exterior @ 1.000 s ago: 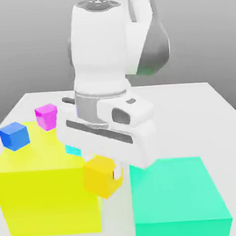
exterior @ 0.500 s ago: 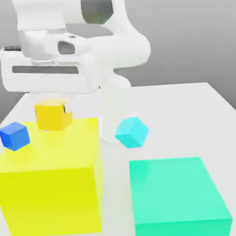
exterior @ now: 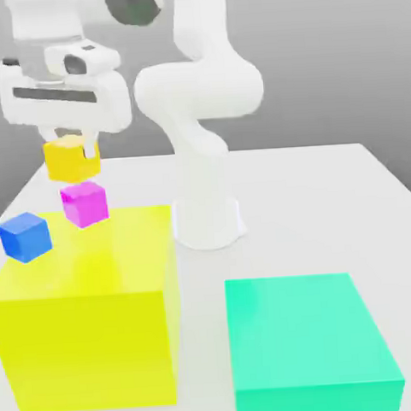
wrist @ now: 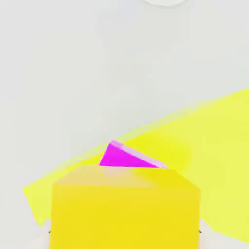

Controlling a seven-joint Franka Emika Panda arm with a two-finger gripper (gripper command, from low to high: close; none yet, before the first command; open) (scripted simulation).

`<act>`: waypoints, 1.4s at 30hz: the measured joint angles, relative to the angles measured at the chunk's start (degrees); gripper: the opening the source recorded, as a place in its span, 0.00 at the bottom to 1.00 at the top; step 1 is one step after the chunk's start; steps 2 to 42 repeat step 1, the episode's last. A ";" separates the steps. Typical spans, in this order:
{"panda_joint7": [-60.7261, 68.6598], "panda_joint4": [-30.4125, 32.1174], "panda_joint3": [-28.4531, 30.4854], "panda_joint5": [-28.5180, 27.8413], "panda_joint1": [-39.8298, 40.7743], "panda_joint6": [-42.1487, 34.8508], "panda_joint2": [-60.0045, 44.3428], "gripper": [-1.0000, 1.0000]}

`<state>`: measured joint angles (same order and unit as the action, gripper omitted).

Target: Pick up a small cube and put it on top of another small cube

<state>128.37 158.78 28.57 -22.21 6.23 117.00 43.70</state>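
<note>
we hold the yellow cube [exterior: 70,161] in our closed gripper [exterior: 71,149] above the pink cube [exterior: 84,204]; next, lower gently

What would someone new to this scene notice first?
Probably the white arm's claw at the exterior view's upper left, with the small yellow cube between its fingers, apparently just above the small magenta cube. Next, the huge yellow block and the big teal block up front, with a small blue cube at the far left.
</note>
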 joint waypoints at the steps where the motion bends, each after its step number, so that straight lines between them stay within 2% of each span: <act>1: 0.00 0.00 0.00 0.00 0.00 0.00 0.00 1.00; 42: 0.00 0.00 0.00 0.00 0.00 0.00 0.00 1.00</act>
